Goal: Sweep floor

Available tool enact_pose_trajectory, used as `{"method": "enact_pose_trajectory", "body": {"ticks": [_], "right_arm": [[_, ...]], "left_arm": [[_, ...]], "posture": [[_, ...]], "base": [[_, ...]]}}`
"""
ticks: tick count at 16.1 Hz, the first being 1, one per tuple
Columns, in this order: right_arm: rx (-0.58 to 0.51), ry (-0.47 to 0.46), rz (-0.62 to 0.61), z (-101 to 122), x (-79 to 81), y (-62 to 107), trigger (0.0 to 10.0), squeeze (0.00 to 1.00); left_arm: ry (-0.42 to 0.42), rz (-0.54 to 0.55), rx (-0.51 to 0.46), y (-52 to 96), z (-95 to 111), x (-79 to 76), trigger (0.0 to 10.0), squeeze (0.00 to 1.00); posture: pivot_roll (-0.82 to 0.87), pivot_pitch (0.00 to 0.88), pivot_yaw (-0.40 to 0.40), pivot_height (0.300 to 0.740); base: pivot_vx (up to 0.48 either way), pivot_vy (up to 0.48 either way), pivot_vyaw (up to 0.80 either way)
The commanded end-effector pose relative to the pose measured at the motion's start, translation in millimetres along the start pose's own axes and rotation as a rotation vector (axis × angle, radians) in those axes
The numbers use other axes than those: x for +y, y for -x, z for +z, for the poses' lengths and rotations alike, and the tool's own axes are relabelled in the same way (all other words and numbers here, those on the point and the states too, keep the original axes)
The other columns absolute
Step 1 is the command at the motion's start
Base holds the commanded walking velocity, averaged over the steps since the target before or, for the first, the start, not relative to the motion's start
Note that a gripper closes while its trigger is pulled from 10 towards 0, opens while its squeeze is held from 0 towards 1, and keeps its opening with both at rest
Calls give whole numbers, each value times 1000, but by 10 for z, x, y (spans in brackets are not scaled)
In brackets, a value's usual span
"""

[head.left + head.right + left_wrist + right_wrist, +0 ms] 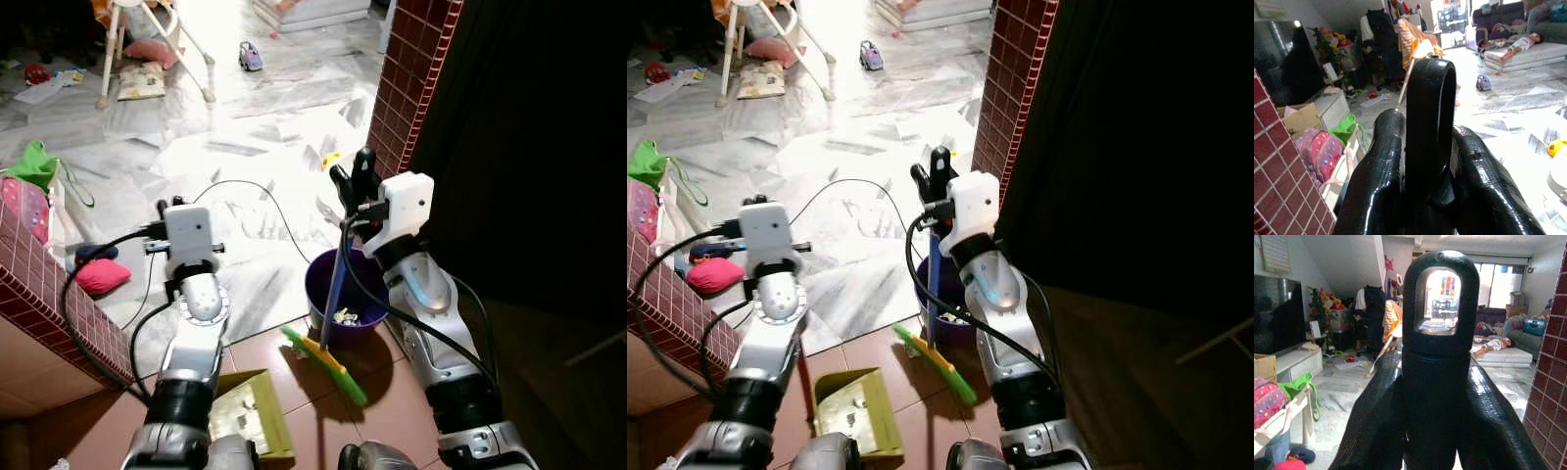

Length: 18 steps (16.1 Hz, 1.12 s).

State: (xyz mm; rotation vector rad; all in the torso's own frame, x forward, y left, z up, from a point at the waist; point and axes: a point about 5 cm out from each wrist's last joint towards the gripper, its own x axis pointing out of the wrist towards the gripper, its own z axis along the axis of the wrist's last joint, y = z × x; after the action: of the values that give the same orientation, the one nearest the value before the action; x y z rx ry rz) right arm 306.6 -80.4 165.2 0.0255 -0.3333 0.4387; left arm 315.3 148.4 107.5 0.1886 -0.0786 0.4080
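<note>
My right gripper (353, 176) is raised and shut on the black top end of a broom handle (1440, 362). The blue shaft (336, 284) runs down to a green brush head (328, 367) resting on the terracotta tiles. My left gripper (169, 205) is shut on a black looped handle (1431, 98). An olive-green dustpan (247, 411) with bits of litter in it sits on the tiles beneath that arm. How handle and pan join is hidden by the arm.
A purple bucket (345, 294) with scraps stands behind the brush. A red brick pillar (411, 69) rises on the right, a low brick wall (39, 284) on the left. On the marble floor lie a black cable (265, 201), a pink cushion (101, 276) and a toy car (250, 56).
</note>
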Motion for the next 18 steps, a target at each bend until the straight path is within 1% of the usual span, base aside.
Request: {"method": "enact_pose_trajectory", "body": {"ticks": [1,3,4,6,7,8,9,11,12,13,16,17,18], "right_arm": [[-35,30,-1,63,-2,-7,10000,0],[-12,42,-7,27,-18,17,10000,0],[21,51,-23,-41,-44,48,10000,0],[57,18,-38,-111,-57,70,10000,0],[78,-22,-43,-152,-50,74,10000,0],[88,-55,-31,-170,-27,76,10000,0],[93,-106,-13,-178,10,84,10000,0],[109,-163,8,-196,39,100,10000,0],[138,-233,32,-233,68,132,10000,0],[144,-236,52,-232,70,147,10000,0],[143,-244,68,-170,4,171,10000,0],[144,-257,76,-141,-30,173,10000,0],[145,-270,81,-130,-40,172,10000,0]], "left_arm": [[29,18,-2,-57,-2,-31,10000,0],[63,-4,46,-50,-99,-90,10000,0],[111,-40,40,-61,-95,-145,10000,0],[126,-64,31,-82,-82,-190,10000,0],[129,-90,25,-90,-66,-208,10000,0],[138,-99,43,-91,-77,-218,10000,0],[145,-98,39,-81,-73,-220,10000,0],[149,-102,30,-61,-79,-213,10000,0],[151,-88,41,-35,-117,-193,10000,0],[135,-79,39,-30,-128,-179,10000,0],[66,-37,23,-55,-110,-104,10000,0],[58,-14,13,-77,-83,-58,10000,0],[58,-6,4,-82,-64,-45,10000,0]], "posture": [[-103,0,15,740],[-114,0,17,740],[-113,0,16,740],[-111,0,15,740],[-110,0,14,740],[-108,0,14,740],[-105,0,12,740],[-103,0,10,740],[-101,0,8,740],[-99,0,5,740],[-102,0,5,740],[-106,0,6,740],[-106,0,6,740]], "base": [[0,0,0],[0,0,0],[0,0,0],[0,0,0],[0,0,0],[0,0,0],[0,0,0],[0,0,0],[0,0,0],[0,0,0],[0,0,0],[0,0,0],[0,0,0]]}}
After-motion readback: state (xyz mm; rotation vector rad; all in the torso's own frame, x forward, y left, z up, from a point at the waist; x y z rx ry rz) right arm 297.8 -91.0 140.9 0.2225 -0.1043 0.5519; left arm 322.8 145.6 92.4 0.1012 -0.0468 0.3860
